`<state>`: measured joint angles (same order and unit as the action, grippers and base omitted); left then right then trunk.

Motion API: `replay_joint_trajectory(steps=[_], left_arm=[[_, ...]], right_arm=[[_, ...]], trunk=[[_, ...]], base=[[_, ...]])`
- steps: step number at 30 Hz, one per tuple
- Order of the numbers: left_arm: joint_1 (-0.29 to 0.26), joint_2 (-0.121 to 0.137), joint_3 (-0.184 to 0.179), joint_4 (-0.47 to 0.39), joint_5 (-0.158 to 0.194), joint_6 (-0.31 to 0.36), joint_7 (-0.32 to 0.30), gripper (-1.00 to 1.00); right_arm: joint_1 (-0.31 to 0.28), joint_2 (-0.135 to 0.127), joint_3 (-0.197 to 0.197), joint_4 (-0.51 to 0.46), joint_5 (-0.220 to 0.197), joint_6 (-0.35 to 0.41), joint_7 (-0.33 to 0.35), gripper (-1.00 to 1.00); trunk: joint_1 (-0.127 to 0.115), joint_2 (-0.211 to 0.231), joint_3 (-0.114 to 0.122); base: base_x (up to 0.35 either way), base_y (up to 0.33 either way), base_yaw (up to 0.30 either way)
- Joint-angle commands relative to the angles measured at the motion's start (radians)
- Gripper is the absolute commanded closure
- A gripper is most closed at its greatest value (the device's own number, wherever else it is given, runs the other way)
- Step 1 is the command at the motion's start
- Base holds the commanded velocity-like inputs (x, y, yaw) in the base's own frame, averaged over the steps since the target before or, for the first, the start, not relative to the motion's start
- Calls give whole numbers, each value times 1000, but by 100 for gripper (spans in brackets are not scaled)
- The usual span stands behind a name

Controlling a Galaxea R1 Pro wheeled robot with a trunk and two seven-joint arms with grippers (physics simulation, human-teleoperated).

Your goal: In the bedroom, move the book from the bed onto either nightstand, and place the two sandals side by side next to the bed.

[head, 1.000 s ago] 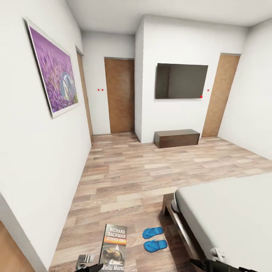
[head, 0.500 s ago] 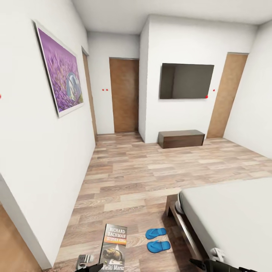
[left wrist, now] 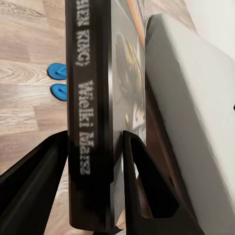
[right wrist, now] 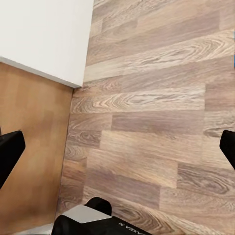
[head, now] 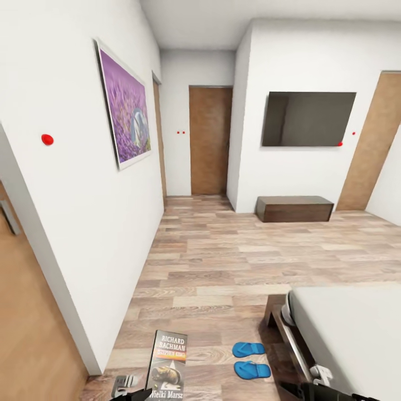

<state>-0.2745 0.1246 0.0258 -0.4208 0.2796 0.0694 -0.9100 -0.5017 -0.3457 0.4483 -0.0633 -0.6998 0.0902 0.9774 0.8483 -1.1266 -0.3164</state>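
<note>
The book [head: 168,363], a dark paperback with white "Richard Bachman" lettering, stands upright at the bottom of the head view, and my left gripper [head: 143,391] is shut on its lower end. In the left wrist view the book's spine [left wrist: 90,122] is clamped between the two black fingers [left wrist: 36,171]. The two blue sandals [head: 248,349] [head: 252,369] lie side by side on the floor beside the bed's [head: 348,334] near corner; the sandals [left wrist: 58,81] also appear past the book. My right gripper [right wrist: 117,149] is open over bare floor. The nightstand is out of view.
A white wall with a purple painting [head: 125,108] runs along the left, with a wooden door [head: 30,334] at its near end. Ahead are a long low dark dresser [head: 295,209] under a wall screen [head: 309,118] and more doors [head: 210,139]. Wood floor lies between.
The whole head view has shifted right, so the camera has turned left; a door now shows at the near left. The book stays held in my left gripper.
</note>
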Motion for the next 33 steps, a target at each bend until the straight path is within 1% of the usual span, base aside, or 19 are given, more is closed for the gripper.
replay_joint_trajectory(steps=[1,8,11,33], left_arm=[[-1,0,2,1,6,7,-5,100],[-1,0,2,1,4,7,-3,100],[0,0,2,1,4,7,-3,100],[-1,0,2,1,4,6,-3,100]], right_arm=[[0,-1,6,-1,-10,9,3,-100],[0,-1,6,-1,-10,9,3,-100],[0,-1,6,-1,-10,9,3,-100],[0,-1,6,-1,-10,9,5,-100]], trunk=[[0,-1,-1],[0,-1,-1],[0,-1,-1],[0,-1,-1]], base=[[0,0,292],[0,0,285],[0,0,161],[6,0,10]])
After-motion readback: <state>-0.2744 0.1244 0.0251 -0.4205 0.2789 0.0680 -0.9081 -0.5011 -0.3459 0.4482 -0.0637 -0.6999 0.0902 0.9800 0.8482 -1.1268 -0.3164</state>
